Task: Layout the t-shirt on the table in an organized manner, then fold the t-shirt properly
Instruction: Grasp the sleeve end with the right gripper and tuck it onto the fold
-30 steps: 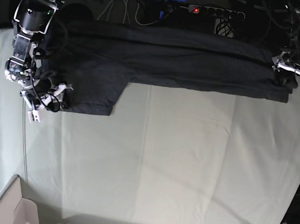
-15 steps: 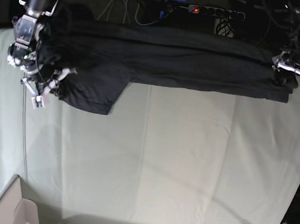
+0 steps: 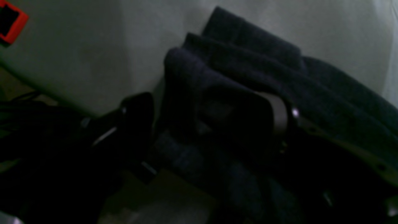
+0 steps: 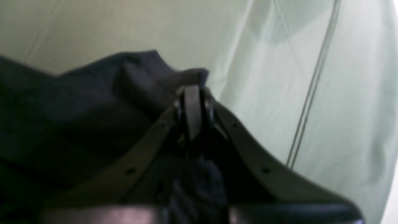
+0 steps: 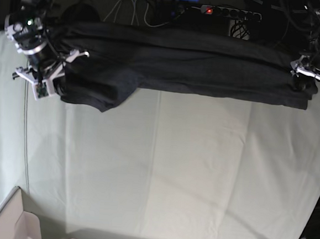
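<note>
t-shirt lies as a long dark band across the far edge of the counter, stretched between both arms. Right end effector sits at the sleeve end, jaws pressed together on a pinch of black fabric; the cloth bunches up just behind the fingertips. Left end effector is at the opposite end, jaws apart around the stacked folds of the shirt edge. Cardboard box sits at the near corner, well apart from the shirt.
</note>
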You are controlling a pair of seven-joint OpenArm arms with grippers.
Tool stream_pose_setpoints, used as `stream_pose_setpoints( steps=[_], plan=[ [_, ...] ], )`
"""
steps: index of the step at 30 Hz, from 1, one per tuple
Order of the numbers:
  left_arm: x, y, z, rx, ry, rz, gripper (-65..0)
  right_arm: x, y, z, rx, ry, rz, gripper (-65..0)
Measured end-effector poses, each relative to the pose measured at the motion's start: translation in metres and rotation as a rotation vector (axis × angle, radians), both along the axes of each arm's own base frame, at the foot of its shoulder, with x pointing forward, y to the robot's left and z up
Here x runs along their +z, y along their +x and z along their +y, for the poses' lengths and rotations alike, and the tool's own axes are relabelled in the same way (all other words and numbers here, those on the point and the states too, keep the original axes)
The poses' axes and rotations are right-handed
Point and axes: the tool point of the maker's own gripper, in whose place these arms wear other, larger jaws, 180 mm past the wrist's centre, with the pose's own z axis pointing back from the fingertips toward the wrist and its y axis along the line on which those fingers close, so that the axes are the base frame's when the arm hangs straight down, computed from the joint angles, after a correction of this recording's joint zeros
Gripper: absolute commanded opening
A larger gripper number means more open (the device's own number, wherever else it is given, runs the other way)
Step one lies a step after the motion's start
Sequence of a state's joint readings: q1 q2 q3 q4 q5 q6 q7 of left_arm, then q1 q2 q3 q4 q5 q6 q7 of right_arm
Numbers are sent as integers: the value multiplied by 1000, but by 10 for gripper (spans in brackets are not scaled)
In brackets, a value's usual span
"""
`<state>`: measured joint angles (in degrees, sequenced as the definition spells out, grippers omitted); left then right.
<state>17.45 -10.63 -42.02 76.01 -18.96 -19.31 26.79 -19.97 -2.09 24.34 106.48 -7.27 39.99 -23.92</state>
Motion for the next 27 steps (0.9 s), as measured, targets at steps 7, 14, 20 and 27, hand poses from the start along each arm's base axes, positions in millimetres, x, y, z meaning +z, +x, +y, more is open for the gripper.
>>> stream_pose_setpoints(
  steps=[7, 14, 20, 27],
  plan=[
    [0, 0, 0, 0, 0, 0, -188, 0, -53, 11, 2, 46, 59, -650],
    [0, 0, 0, -1, 0, 1, -188, -7, -79, 8, -21, 82, 103, -650],
    [0, 0, 0, -1, 0, 0, -188, -5, -87, -21, -98, 38, 110, -650],
    [0, 0, 0, -1, 1, 0, -188, -7, -96, -33, -162, 33, 123, -650]
  ],
)
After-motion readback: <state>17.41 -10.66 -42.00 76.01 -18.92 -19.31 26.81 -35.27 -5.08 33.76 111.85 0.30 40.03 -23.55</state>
